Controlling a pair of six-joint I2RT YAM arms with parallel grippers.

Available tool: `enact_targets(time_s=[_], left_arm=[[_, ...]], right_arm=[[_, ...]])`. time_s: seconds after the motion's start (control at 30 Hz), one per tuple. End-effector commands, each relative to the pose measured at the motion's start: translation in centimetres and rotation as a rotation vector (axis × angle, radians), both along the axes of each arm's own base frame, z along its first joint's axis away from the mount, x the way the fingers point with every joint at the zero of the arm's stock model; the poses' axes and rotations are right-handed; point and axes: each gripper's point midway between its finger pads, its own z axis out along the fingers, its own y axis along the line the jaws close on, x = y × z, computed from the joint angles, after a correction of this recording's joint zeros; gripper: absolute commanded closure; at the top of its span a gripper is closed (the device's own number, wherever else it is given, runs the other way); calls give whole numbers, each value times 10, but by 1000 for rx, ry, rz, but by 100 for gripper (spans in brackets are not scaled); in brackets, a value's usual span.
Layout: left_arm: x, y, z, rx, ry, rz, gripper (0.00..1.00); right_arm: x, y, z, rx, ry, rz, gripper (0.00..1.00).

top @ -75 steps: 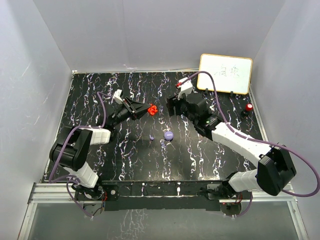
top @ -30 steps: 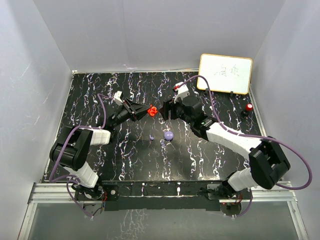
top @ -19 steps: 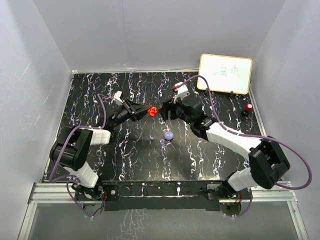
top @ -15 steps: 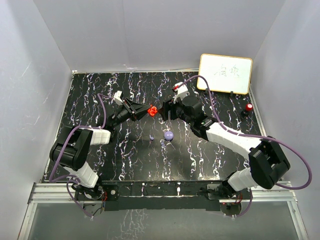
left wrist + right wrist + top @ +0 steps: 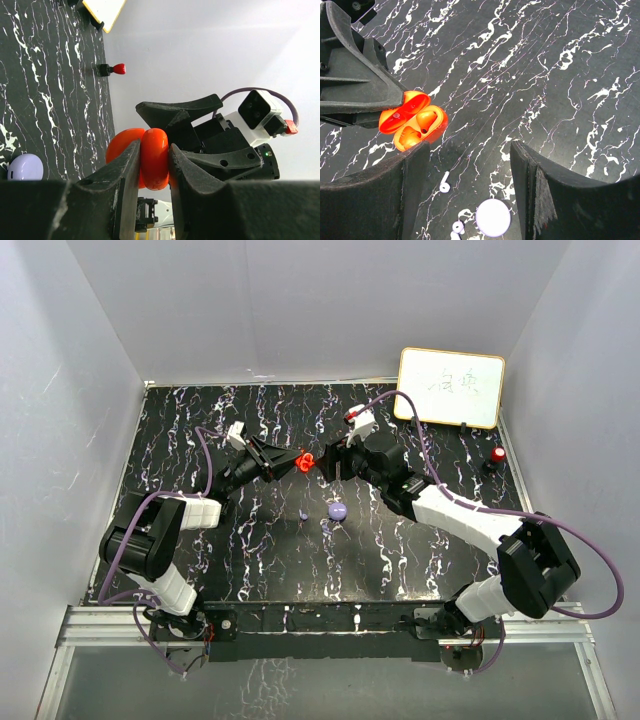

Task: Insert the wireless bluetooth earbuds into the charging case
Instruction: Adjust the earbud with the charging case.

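Case held open, loose earbuds not inserted.
Left gripper [image 5: 292, 462] pinches red case [image 5: 306, 459] mid-frame; right gripper [image 5: 470, 149] spread, empty. Pale earbuds [image 5: 445, 183] lie on table [image 5: 570, 75] by purple case [image 5: 493, 218], lower centre.

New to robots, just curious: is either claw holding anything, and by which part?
Left gripper pinches one half of the open orange case; right gripper holds nothing.
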Motion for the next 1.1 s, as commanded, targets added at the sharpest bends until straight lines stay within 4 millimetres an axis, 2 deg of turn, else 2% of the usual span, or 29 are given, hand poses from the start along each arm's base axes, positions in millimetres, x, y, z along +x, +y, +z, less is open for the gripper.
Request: enact_targets(time_s=[0.0, 0.67, 0.73, 0.9, 1.07], left_arm=[[0, -1, 30, -18, -95, 1, 100], [2, -1, 28, -13, -93, 4, 100], [2, -1, 27, -11, -90, 4, 100], [1, -1, 22, -7, -80, 3, 100], [1, -2, 23, -20, -81, -6, 100]], right_arm=[[1, 11, 19, 56, -52, 21, 37], [-5, 20, 18, 53, -53, 41, 38], [-3, 16, 17, 50, -52, 17, 37], [10, -9, 11, 25, -34, -138, 36], [15, -18, -4, 11, -1, -182, 35]])
